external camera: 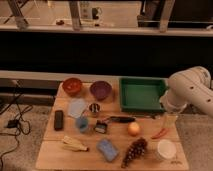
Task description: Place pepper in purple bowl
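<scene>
In the camera view, a light wooden table (52, 156) stood on a grey floor below a dark counter front. The robot's white arm (187, 92) reached in from the right and bent down over the table's right edge. The gripper (169, 124) hung at the end of it, in front of the green tray (142, 95) and, in the view, by the upper end of the pepper (160, 133). Whether the gripper was spread or closed could not be told, nor whether it touched the pepper.

The pepper, slim and red-orange, lay slanted on the wood near the right edge, between a round orange fruit (133, 129) to its left and a white cup (166, 149) nearer the front. The purple bowl (100, 90) sat at the back of the table, well apart from the pepper, with a red-orange bowl (72, 86) just beside it on the left and the green tray on its right.

In front of the two bowls lay a pale blue disc (77, 107) and, beside it, a small metal cup (94, 108). A black rectangular object (58, 120) lay near the left edge, and a blue cup (82, 123) stood to its right. Next to that came a small dark item (101, 127) that could not be made out. A dark-handled tool (120, 119) lay between the metal cup and the fruit.

Along the front edge were a yellowish item (74, 145), a blue sponge (107, 149) and a bunch of dark grapes (134, 151). Black cables (12, 120) trailed over the floor to the left.
</scene>
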Motion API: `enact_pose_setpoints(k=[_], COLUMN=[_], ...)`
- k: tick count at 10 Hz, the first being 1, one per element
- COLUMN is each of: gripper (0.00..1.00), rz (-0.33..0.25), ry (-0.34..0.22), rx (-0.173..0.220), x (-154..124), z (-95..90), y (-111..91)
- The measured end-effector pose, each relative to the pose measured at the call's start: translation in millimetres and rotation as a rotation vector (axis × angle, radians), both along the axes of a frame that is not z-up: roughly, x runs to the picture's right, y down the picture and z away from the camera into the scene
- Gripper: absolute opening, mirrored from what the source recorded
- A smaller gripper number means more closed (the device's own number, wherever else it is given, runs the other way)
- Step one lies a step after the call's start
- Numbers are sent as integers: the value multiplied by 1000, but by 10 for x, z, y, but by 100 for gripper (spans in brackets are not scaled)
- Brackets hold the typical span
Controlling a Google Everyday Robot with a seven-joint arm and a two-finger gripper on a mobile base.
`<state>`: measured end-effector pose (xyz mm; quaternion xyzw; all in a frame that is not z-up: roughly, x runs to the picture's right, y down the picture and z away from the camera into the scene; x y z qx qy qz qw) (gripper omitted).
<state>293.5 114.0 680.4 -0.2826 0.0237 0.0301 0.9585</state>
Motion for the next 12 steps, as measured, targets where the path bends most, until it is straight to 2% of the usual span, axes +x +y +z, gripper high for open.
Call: enact_pose_setpoints(k=[2,6,10,12], gripper=[80,80,80,80], rz=[3,88,116,94], ry=[1,65,92,78], rx=[0,-12,-35,-54], x=[-1,189,358,442], z=[6,112,240,298], y=[0,-95,-139,-138])
